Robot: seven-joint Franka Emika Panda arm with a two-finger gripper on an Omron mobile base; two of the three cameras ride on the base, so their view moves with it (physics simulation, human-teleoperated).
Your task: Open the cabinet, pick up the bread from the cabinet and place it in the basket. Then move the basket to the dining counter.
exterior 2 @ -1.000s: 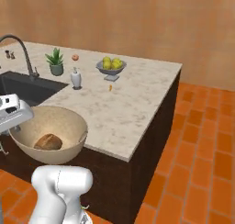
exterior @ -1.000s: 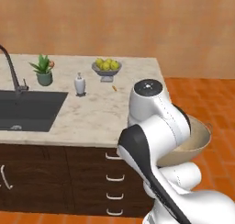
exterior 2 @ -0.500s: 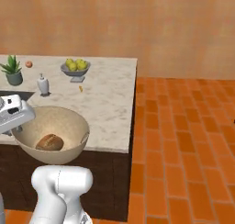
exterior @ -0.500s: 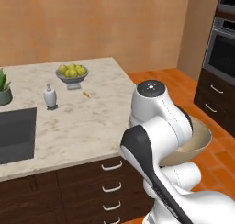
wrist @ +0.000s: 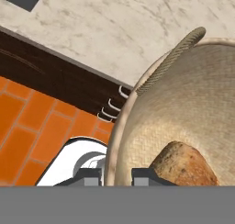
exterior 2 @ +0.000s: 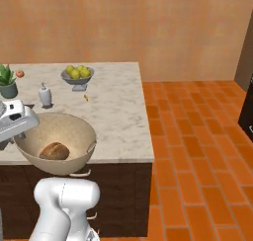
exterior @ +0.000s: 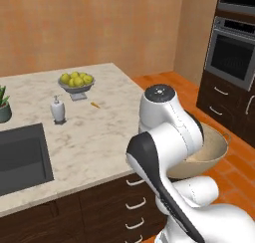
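We see the gripper (wrist: 116, 176) clamping the basket (exterior 2: 64, 136) rim, bread (exterior 2: 54, 151) inside, at the dining counter (exterior 2: 118, 111) edge, open floor (exterior 2: 197, 151) right.

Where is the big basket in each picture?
Left base view: the basket peeks out at right of centre, behind the white arm.
Right base view: the basket sits lower left, with the bread inside.
Hand view: the basket covers the right side, its rim between the gripper tips.
Shared landmark: the pale dining counter beside it.
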